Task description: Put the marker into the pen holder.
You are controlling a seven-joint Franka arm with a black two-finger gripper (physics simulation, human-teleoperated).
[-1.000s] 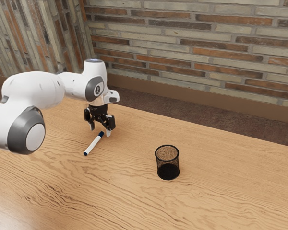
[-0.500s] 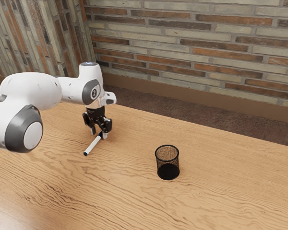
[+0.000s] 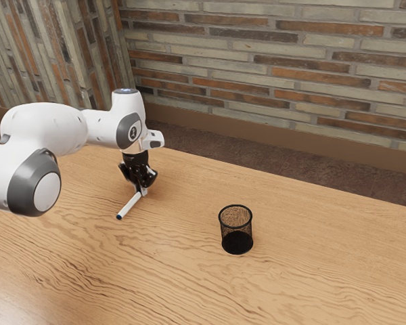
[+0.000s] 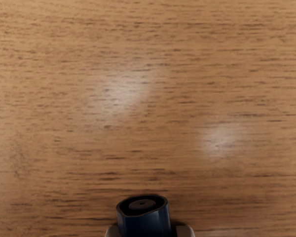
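In the exterior view my black gripper [image 3: 143, 192] is down at the table, shut on the dark-capped end of the white marker [image 3: 128, 206]. The marker's other end points toward the view's lower left, low over or on the table; which of the two I cannot tell. In the wrist view the marker's dark blue end [image 4: 144, 219] stands between the two fingertips of the gripper [image 4: 148, 232]. The black mesh pen holder [image 3: 237, 230] stands upright to the right of the gripper in the exterior view, apart from it and the marker.
The wooden table [image 3: 311, 271] extends around the marker and the holder. Beyond its far edge lie a dark floor strip and a brick wall [image 3: 291, 74].
My hand came down and slightly toward the exterior view's left onto the marker. Since half a second ago the fingers have drawn together on its capped end, and the marker has shifted slightly.
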